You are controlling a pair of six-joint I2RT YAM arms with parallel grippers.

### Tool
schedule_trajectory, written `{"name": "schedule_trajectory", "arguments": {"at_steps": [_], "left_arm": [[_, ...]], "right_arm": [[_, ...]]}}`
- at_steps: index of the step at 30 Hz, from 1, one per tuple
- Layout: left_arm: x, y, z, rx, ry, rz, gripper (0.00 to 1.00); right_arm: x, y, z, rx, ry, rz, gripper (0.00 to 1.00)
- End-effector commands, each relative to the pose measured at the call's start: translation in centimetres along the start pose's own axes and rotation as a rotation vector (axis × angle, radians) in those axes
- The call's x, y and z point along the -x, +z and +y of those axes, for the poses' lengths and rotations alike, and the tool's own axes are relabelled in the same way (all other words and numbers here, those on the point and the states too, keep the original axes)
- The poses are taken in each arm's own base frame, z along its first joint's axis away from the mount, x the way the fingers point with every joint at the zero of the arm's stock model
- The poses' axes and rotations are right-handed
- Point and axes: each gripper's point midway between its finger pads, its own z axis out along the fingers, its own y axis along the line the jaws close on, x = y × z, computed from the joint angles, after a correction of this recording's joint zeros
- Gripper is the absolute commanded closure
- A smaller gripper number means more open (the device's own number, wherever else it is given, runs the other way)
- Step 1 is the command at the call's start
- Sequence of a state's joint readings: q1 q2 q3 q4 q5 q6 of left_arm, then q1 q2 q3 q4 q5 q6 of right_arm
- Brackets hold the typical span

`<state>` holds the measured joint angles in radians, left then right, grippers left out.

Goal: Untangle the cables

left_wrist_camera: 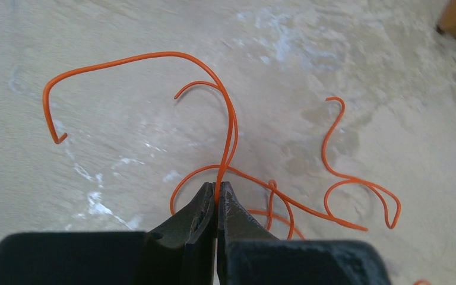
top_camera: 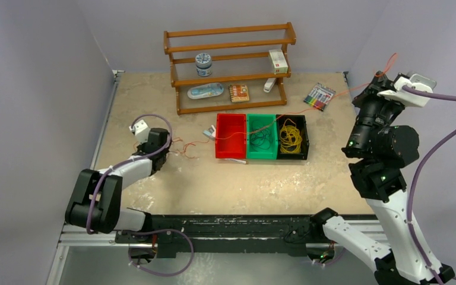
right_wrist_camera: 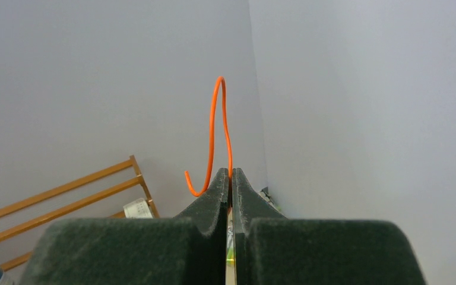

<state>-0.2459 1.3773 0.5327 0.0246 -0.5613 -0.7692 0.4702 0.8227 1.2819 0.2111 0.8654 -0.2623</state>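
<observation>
We note the thin orange wire cable (left_wrist_camera: 231, 119) as one kinked strand. Its loose curls lie on the beige table (top_camera: 243, 184) by the left end effector (left_wrist_camera: 217, 189), and a run crosses the row of red, green and black plastic bins (top_camera: 261, 157) up to the right end effector (right_wrist_camera: 231, 173). A yellow wire coil (top_camera: 291, 135) sits in the black bin, a dark wire coil (top_camera: 262, 139) in the green. The left arm is low, its fingers pressed together on the strand. The right arm is raised high at the table's right edge, pinching the hooked end

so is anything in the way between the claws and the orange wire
Nothing visible. The left claw is shut on the orange wire just above the table, and the right claw is shut on an orange strand raised high.
</observation>
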Motion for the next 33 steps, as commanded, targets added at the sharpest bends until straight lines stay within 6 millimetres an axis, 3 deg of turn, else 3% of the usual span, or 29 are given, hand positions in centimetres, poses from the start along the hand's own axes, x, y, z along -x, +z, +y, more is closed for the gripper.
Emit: {"name": "schedule_trajectory", "arguments": {"at_steps": [1, 9, 20, 23, 27, 30, 33], "left_arm": [[2.6, 1.3, 0.7, 0.027, -0.112, -0.031, 1.0], [2.2, 3.5, 2.0, 0.072, -0.135, -0.015, 1.0], [1.9, 4.4, 1.4, 0.055, -0.121, -0.004, 1.0], [1.9, 4.3, 0.9, 0.018, -0.113, -0.003, 1.0], [2.0, 3.5, -1.0, -0.091, -0.11, 0.003, 1.0], [2.4, 1.9, -2.8, -0.142, -0.064, -0.02, 1.0], [2.2, 0.0, -3.9, -0.155, -0.015, -0.041, 1.0]], "right_arm": [[1.4, -0.2, -1.6, -0.055, 0.01, -0.042, 1.0], [4.4, -1.5, -5.0, -0.127, 0.01, -0.101, 1.0], [7.4, -3.0, -8.5, -0.192, 0.009, -0.144, 1.0], [7.7, -2.8, -6.9, -0.105, 0.027, -0.164, 1.0], [7.4, -2.6, -1.8, 0.151, 0.025, -0.181, 1.0], [6.8, -2.5, 1.5, 0.296, 0.009, -0.17, 1.0], [6.3, -2.3, 3.2, 0.353, -0.001, -0.163, 1.0]]}}
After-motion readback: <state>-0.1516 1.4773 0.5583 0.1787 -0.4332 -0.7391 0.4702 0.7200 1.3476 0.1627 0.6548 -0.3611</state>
